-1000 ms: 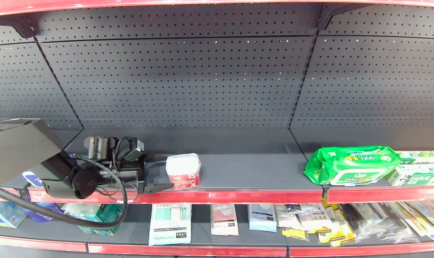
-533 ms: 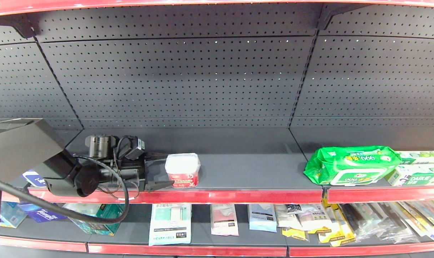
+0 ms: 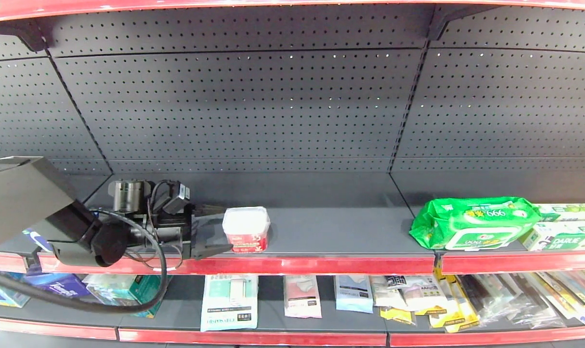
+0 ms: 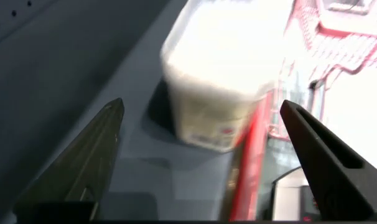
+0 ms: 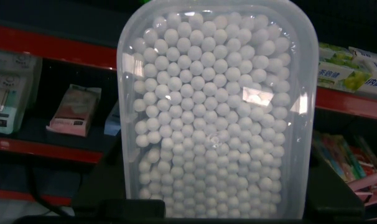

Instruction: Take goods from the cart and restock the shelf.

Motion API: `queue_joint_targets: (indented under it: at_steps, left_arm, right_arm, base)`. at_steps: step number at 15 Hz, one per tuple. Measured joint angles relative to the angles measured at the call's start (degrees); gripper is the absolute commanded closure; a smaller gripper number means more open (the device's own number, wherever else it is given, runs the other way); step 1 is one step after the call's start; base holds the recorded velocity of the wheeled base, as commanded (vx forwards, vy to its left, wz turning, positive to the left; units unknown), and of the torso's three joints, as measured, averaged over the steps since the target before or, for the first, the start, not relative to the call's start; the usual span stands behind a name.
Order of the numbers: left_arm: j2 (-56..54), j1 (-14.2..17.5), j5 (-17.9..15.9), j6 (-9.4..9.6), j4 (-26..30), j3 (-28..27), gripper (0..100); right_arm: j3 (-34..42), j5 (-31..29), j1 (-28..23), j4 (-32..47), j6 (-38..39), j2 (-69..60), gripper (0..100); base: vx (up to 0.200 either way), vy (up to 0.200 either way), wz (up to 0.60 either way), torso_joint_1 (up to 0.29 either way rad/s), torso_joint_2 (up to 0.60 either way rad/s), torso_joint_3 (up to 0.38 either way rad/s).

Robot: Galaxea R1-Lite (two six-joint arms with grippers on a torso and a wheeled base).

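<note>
Left pincer (image 3: 228,229) wide open

A tub (image 3: 246,229) stands near the shelf's (image 3: 331,232) front edge, just right of the left end effector (image 3: 227,228). A wipes pack (image 3: 473,222) lies well right, boxes (image 3: 563,232) beside it. The right end effector (image 5: 216,210) holds a second tub (image 5: 216,112).

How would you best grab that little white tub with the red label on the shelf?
Probably grip the white tub across its two opposite side walls, coming in level from the left, where the open left gripper is. It stands upright on the shelf and fits between the gripper's fingers.
</note>
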Motion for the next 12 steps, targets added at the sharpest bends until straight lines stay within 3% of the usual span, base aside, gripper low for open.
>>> queue_joint_targets:
  at_steps: [3, 6, 8, 10, 11, 12]
  left_arm:
    - [-5.5, 0.3, -1.3, -4.16, 0.0, 3.1, 0]
    - [-11.2, 0.9, -0.4, -10.42, -0.4, 3.9, 0]
    - [-13.0, 2.5, 6.9, -15.70, -5.4, 2.5, 0]
    - [-13.8, 3.4, 11.5, -19.40, -9.5, 2.1, 0]
    - [-14.1, 3.4, 19.4, -22.71, -13.8, 2.1, 0]
    - [-14.3, 3.2, 31.1, -25.75, -17.1, 2.2, 0]
  right_arm:
    - [0.0, 0.0, 0.0, 0.0, 0.0, 0.0, 100]
    - [0.0, 0.0, 0.0, 0.0, 0.0, 0.0, 100]
    - [0.0, 0.0, 0.0, 0.0, 0.1, 0.0, 100]
    - [0.0, 0.0, 0.0, 0.0, 0.3, 0.0, 100]
    - [0.0, 0.0, 0.0, 0.0, 0.5, 0.0, 100]
    - [0.0, 0.0, 0.0, 0.0, 0.8, 0.0, 100]
  base:
    - [0.000, 0.000, 0.00, 0.000, 0.00, 0.000]
    - [0.000, 0.000, 0.00, 0.000, 0.00, 0.000]
    - [0.000, 0.000, 0.00, 0.000, 0.00, 0.000]
    - [0.000, 0.000, 0.00, 0.000, 0.00, 0.000]
    - [0.000, 0.000, 0.00, 0.000, 0.00, 0.000]
    - [0.000, 0.000, 0.00, 0.000, 0.00, 0.000]
